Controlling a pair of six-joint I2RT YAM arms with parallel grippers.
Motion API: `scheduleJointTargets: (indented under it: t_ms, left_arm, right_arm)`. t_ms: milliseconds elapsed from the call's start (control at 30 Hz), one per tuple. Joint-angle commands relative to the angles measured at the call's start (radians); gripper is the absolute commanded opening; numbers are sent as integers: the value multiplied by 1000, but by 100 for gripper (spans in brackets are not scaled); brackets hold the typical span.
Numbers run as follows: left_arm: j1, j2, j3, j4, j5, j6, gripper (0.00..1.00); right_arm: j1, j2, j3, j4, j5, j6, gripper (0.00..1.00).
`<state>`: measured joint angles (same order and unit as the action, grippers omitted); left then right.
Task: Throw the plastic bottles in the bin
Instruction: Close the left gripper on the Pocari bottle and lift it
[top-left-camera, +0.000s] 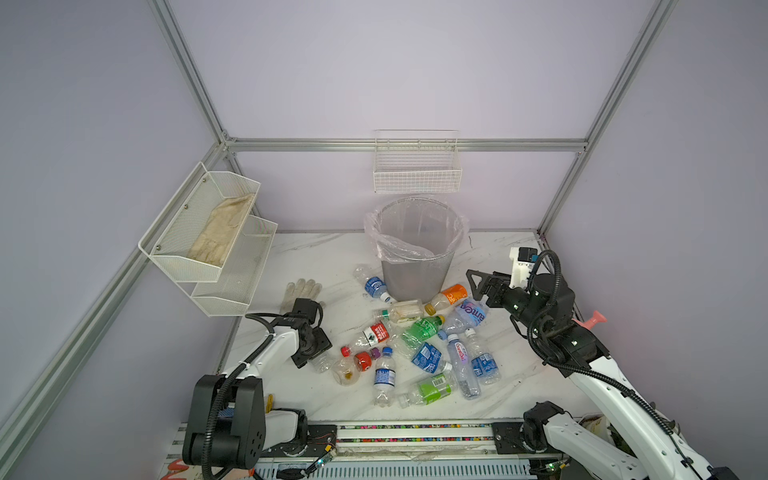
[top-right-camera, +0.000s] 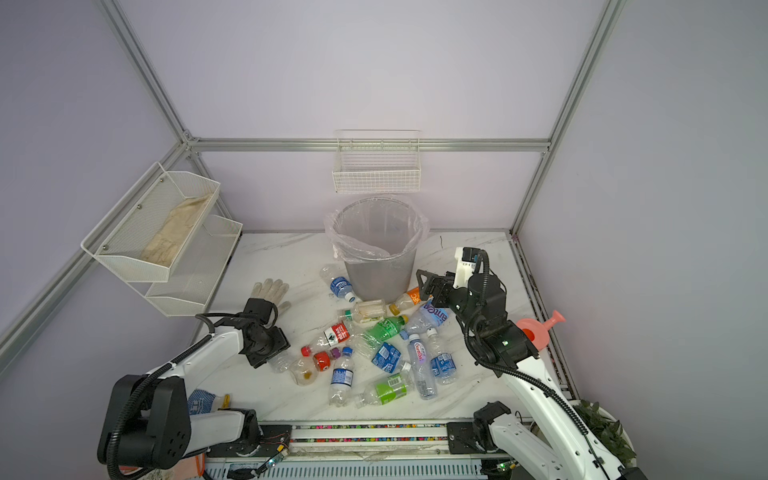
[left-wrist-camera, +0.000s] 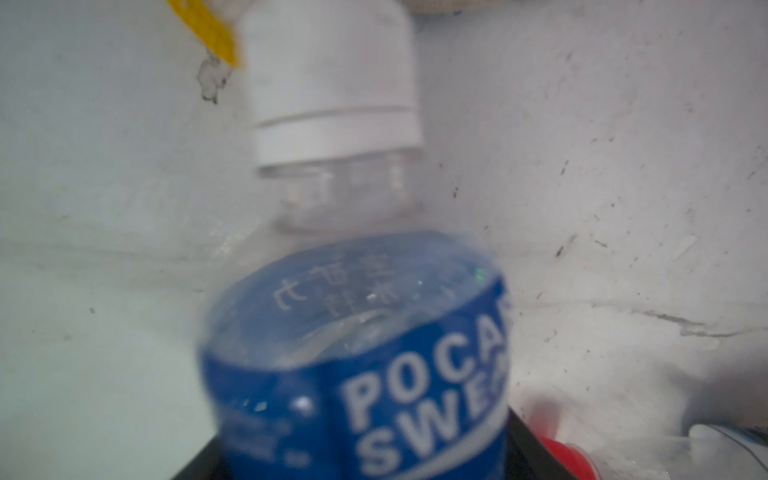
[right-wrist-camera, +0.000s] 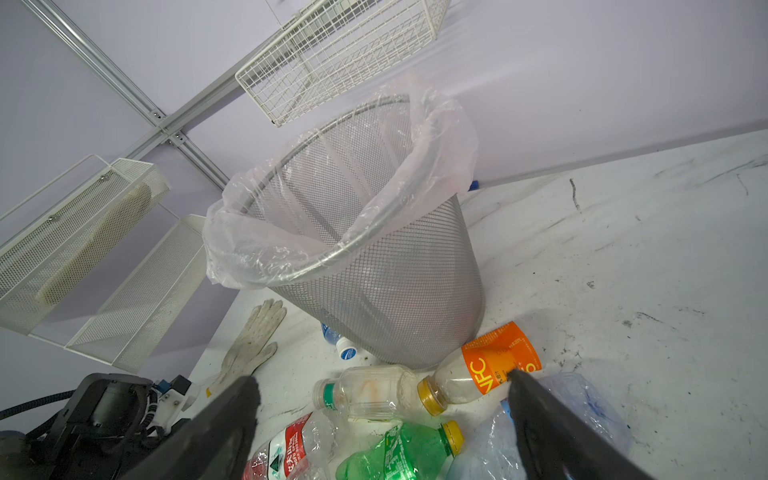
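Observation:
Several plastic bottles (top-left-camera: 419, 345) lie scattered on the white marble table in front of the bin (top-left-camera: 415, 270), a grey mesh basket lined with a clear bag. My left gripper (top-left-camera: 313, 359) is low at the left edge of the pile. It is closing on a clear bottle with a blue label and white cap (left-wrist-camera: 353, 332), which fills the left wrist view between the black fingers. My right gripper (top-left-camera: 478, 286) hangs open just right of the bin's base, above an orange-labelled bottle (right-wrist-camera: 486, 370), with nothing between its fingers (right-wrist-camera: 540, 415).
A white knitted glove (top-left-camera: 301, 291) lies behind my left gripper. A white mesh two-tier shelf (top-left-camera: 208, 237) hangs on the left wall, and a white wire basket (top-left-camera: 417, 170) hangs above the bin. A pink object (top-left-camera: 592, 320) sits behind the right arm.

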<state>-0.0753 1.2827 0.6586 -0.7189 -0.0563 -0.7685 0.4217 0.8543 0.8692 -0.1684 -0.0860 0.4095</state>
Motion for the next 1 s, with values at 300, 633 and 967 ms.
scheduleJointTargets:
  t_ms: [300, 633, 967]
  left_arm:
    - [-86, -148, 78, -100, -92, -28, 28]
    - [-252, -253, 437, -157, -214, 15, 23]
    - [-367, -98, 917, -83, -227, 241, 23]
  right_arm:
    - [5, -16, -25, 23, 26, 36, 91]
    - [6, -16, -48, 6, 41, 59, 92]
    - [6, -6, -55, 7, 45, 87, 92]
